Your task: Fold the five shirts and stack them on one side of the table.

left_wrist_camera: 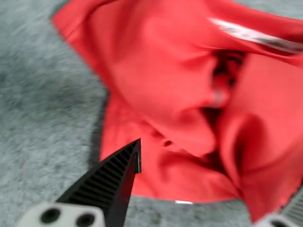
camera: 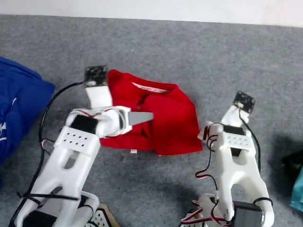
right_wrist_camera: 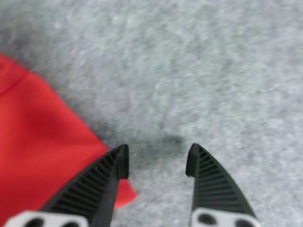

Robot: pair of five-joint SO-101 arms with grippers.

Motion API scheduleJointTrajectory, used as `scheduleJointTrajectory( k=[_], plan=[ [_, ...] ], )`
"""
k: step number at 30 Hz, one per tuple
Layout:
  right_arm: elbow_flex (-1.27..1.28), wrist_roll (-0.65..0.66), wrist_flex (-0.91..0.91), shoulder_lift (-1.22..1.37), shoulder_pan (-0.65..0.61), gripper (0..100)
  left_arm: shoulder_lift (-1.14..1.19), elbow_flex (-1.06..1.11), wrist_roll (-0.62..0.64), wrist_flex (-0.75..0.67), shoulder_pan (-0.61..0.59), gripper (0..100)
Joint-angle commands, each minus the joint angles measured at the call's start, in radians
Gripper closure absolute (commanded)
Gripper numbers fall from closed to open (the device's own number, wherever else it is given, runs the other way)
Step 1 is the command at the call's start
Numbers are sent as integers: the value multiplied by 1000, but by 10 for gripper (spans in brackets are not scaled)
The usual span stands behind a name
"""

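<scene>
Grey, felt-like table surface (camera: 189, 47) from edge to edge; beyond its far edge, a pale band of wall (camera: 151, 7). At the left edge, a heap of royal-blue cloth (camera: 19, 109); at the right edge, a scrap of teal fabric (camera: 298, 191) beside a dark object (camera: 292, 161), too cut off to identify.

At the middle of the table, between the two arms, a crumpled red cotton shirt (camera: 161, 118). Partly doubled over on itself, wider across the table than deep, so long axis left to right. Collar with white inner label (camera: 151, 88) toward the far edge, small white tag (camera: 133, 151) at the near hem.

Above the shirt's left half, the left gripper (left_wrist_camera: 215, 177): jaws spread wide, red cloth beneath and between them, nothing pinched. Just off the shirt's right corner, the right gripper (right_wrist_camera: 157, 158): jaws parted and released, bare grey surface between them, one fingertip (right_wrist_camera: 120, 161) at the edge of the red corner; contact impossible to tell.
</scene>
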Motion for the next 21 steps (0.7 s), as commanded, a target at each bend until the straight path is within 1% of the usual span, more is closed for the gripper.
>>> scheduleJointTrajectory(
  k=[1,6,8,12,15,17,21],
  plan=[
    [-54,-18,2,-21,-79,796,-28,79,-3,-75,-93,512],
    [-53,-18,2,-19,-150,796,-28,166,-3,-124,-130,512],
    [-51,-18,2,-19,-157,796,-28,185,-6,-124,-133,512],
    [-47,-18,2,-21,-159,796,-28,234,-86,-124,-134,512],
    [-45,-18,2,-21,-159,796,-28,262,-92,-127,-134,512],
    [-45,-18,5,-21,-159,796,-28,274,-94,-126,-136,536],
    [-44,-18,7,-21,-159,797,-28,282,-95,-132,-199,652]
  ],
)
